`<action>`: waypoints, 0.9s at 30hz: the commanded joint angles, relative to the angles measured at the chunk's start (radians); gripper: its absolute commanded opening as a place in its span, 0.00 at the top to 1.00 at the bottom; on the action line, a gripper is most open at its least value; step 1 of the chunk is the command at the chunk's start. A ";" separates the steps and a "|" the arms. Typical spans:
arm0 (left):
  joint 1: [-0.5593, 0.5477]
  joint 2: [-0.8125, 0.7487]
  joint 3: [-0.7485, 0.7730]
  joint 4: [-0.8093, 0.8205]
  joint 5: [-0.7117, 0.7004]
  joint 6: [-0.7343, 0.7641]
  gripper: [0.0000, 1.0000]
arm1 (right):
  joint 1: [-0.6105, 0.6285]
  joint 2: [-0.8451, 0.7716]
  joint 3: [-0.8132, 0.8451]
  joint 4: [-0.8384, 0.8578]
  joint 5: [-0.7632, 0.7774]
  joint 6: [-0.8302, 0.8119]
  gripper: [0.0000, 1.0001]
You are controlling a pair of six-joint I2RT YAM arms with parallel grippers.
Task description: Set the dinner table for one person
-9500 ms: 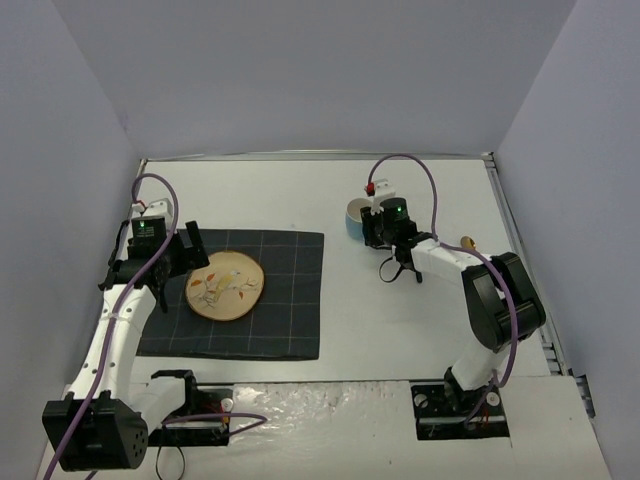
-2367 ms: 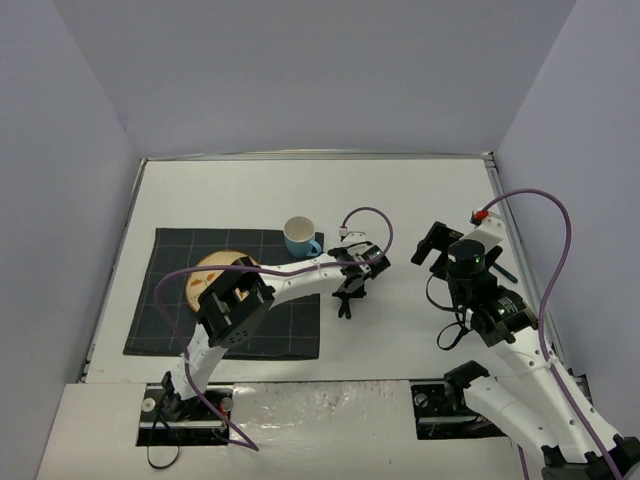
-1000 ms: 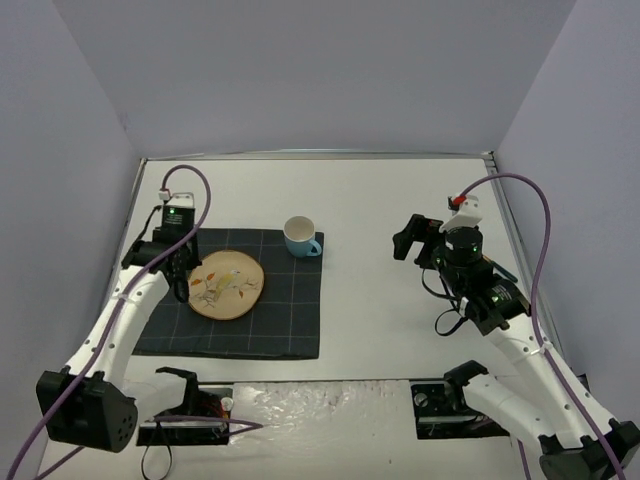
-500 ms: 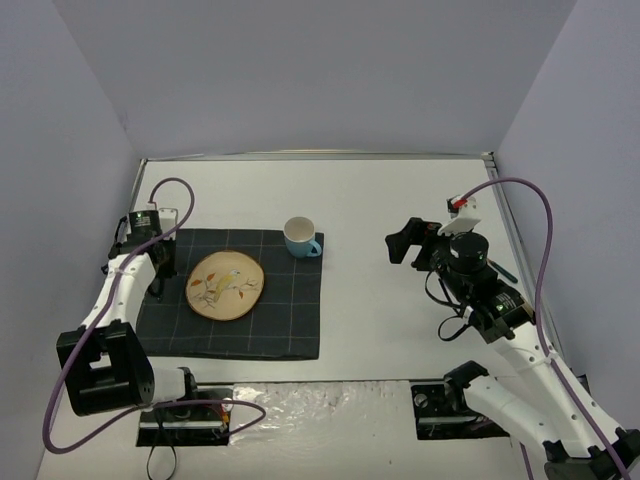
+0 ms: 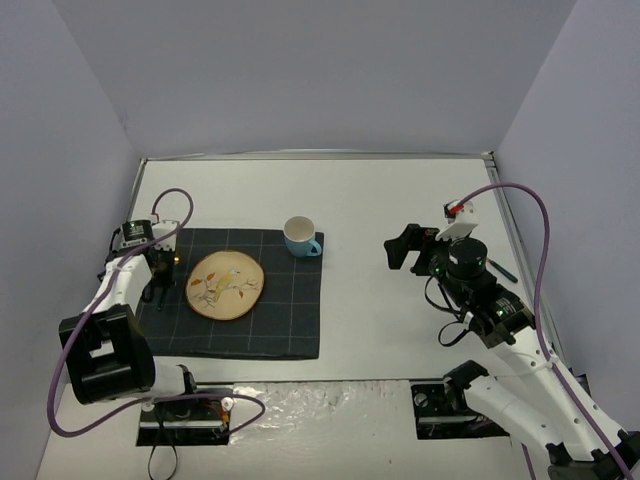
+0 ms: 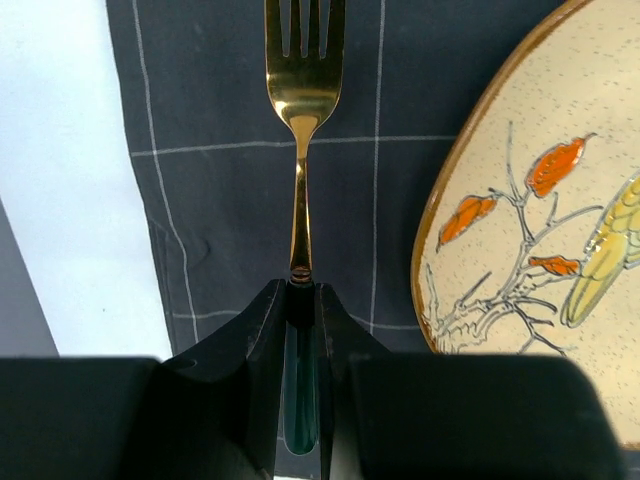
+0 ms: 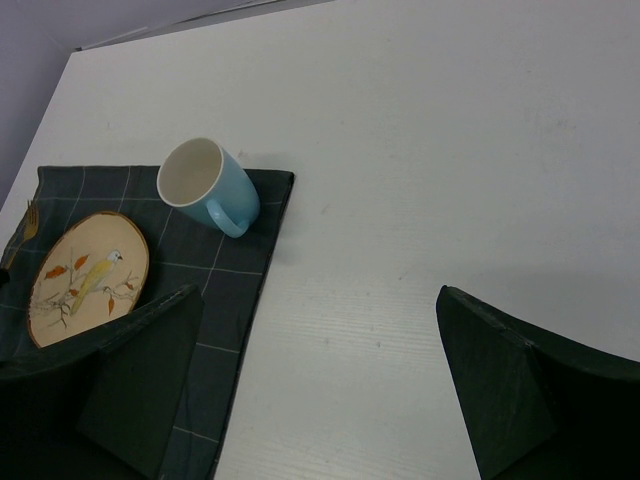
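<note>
My left gripper point(image 6: 300, 288) is shut on the dark green handle of a gold fork point(image 6: 300, 200). The fork points away over the dark checked placemat point(image 6: 220, 200), just left of the bird-painted plate point(image 6: 530, 220). In the top view this gripper point(image 5: 157, 285) is at the mat's left edge, beside the plate point(image 5: 226, 284). A light blue cup point(image 5: 299, 236) stands upright at the mat's far right corner. My right gripper point(image 5: 405, 245) hangs open and empty above the white dinner table point(image 5: 380, 200), right of the mat.
The placemat point(image 5: 290, 310) lies on the table's left half. A thin dark utensil point(image 5: 503, 268) lies near the right edge, partly hidden by my right arm. Grey walls enclose the table on three sides.
My left arm has drawn back to the mat's left edge and come slightly nearer, still holding the fork. The right gripper has drifted a little to the left.
</note>
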 commanded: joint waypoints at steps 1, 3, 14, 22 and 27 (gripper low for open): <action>0.021 0.073 0.079 -0.008 0.014 0.022 1.00 | 0.011 -0.007 0.012 0.069 0.026 -0.022 0.00; 0.025 0.097 0.084 -0.026 0.009 0.009 1.00 | 0.011 -0.007 0.013 0.067 0.031 -0.024 0.00; 0.105 0.063 0.062 -0.020 -0.015 -0.003 1.00 | 0.014 0.004 0.009 0.066 0.040 -0.038 0.00; 0.105 0.129 0.088 -0.038 -0.022 0.005 1.00 | 0.016 0.006 0.008 0.066 0.046 -0.042 0.00; 0.105 0.166 0.104 -0.053 -0.047 0.005 0.98 | 0.017 0.005 0.008 0.064 0.045 -0.043 0.00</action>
